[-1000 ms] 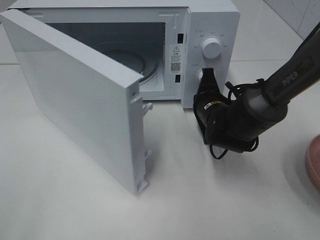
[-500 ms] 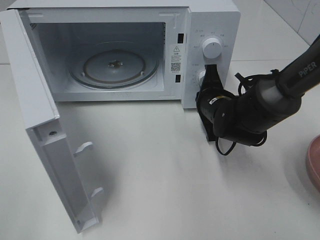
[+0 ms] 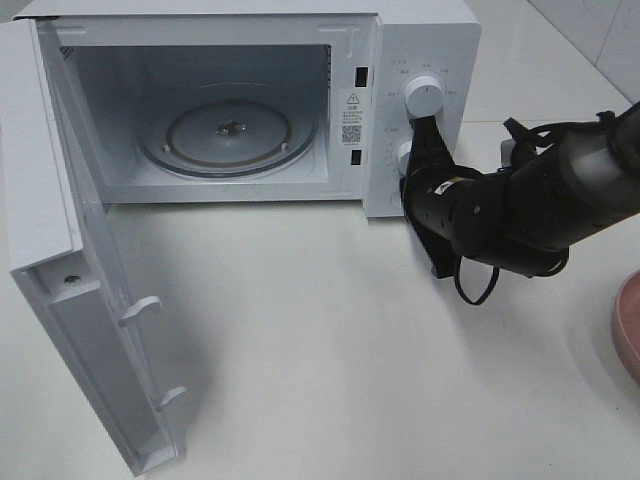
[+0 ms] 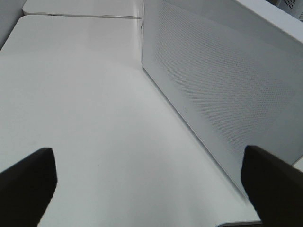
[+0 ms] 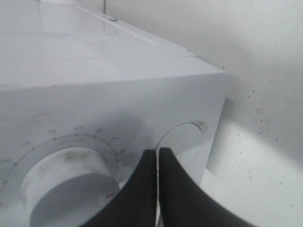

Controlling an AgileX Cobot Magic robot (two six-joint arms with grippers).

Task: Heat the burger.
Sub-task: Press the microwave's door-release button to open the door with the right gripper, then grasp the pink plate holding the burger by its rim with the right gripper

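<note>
Microwave door [image 3: 70, 300] now stands wider, at 9 o'clock; right gripper [image 3: 428, 140], jaws together, sits at the control knobs. Left gripper [image 4: 149, 182] jaws apart. Burger out of view

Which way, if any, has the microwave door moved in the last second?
Yes. The door has swung wider open, leftward away from the microwave's fixed control panel, uncovering the glass turntable.

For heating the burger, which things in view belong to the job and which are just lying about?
Job: microwave, its open door, glass turntable, right tool shut at the control panel.
Lying about: pink plate at the edge, left tool open over the table. No burger in view.
</note>
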